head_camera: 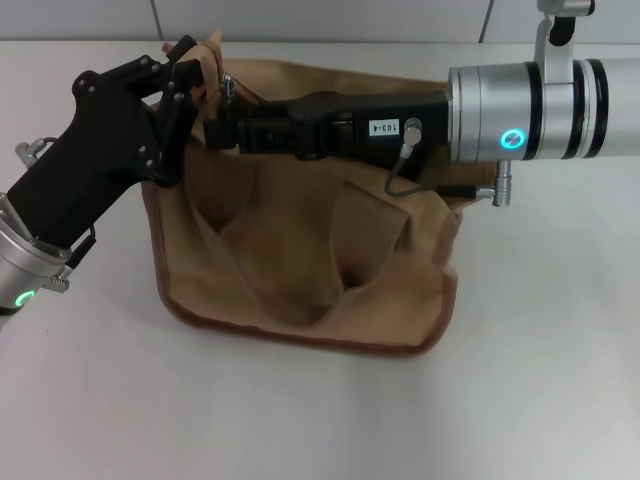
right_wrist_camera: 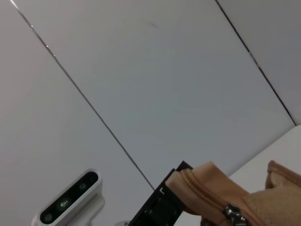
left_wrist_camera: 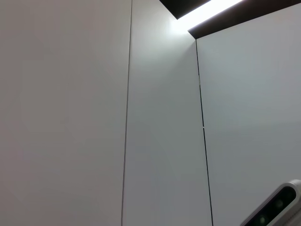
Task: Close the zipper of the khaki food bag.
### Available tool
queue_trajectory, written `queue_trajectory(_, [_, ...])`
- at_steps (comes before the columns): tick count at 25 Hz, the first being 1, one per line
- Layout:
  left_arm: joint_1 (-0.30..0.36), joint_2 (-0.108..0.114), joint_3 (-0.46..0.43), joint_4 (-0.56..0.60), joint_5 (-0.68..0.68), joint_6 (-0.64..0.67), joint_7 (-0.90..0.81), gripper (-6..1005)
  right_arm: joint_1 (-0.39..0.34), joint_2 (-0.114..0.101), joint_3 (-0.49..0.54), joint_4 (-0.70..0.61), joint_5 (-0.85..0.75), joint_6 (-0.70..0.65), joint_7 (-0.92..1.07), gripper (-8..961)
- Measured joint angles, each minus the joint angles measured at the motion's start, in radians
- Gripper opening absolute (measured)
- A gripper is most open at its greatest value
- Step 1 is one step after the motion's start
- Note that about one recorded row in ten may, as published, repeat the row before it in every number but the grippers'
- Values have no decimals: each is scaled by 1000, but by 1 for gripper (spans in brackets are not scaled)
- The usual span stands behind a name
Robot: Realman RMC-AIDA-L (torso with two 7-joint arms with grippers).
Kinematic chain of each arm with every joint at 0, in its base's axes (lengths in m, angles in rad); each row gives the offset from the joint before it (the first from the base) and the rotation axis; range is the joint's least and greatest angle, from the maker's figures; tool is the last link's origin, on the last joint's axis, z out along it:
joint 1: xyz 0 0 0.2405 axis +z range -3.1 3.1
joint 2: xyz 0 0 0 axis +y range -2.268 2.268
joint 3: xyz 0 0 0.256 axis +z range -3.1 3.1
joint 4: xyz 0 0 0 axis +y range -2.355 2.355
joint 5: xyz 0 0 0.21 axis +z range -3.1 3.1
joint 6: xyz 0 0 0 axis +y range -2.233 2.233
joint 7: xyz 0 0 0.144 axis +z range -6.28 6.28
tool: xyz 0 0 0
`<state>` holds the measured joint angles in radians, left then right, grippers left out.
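The khaki food bag point(head_camera: 300, 250) lies on the white table, its top edge toward the far side. My left gripper point(head_camera: 190, 75) is shut on the bag's left top corner and lifts the fabric a little. My right gripper point(head_camera: 220, 128) reaches in from the right along the bag's top, with its tips at the left end. The zipper's silver slider point(head_camera: 228, 86) stands just above those tips, close to the left gripper. In the right wrist view the zipper line runs along the raised bag corner point(right_wrist_camera: 207, 186) to the slider point(right_wrist_camera: 233, 212), with the left gripper point(right_wrist_camera: 157, 207) behind it.
The white table point(head_camera: 540, 380) runs around the bag to the front and right. A grey panelled wall point(head_camera: 320, 18) stands behind it. The left wrist view shows only wall panels point(left_wrist_camera: 160, 141), a bright light strip and a wrist camera housing point(left_wrist_camera: 277, 207).
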<state>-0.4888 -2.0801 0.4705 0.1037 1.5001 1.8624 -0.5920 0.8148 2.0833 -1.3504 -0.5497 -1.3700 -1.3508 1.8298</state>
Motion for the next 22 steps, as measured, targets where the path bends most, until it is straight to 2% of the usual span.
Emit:
queue_trajectory(18, [9, 0, -5, 0, -3, 11, 0, 21, -19, 3, 10, -5, 2, -2, -8, 420])
queue_trajectory(22, [9, 0, -4, 1, -3, 11, 0, 20, -19, 3, 10, -6, 3, -3, -8, 247])
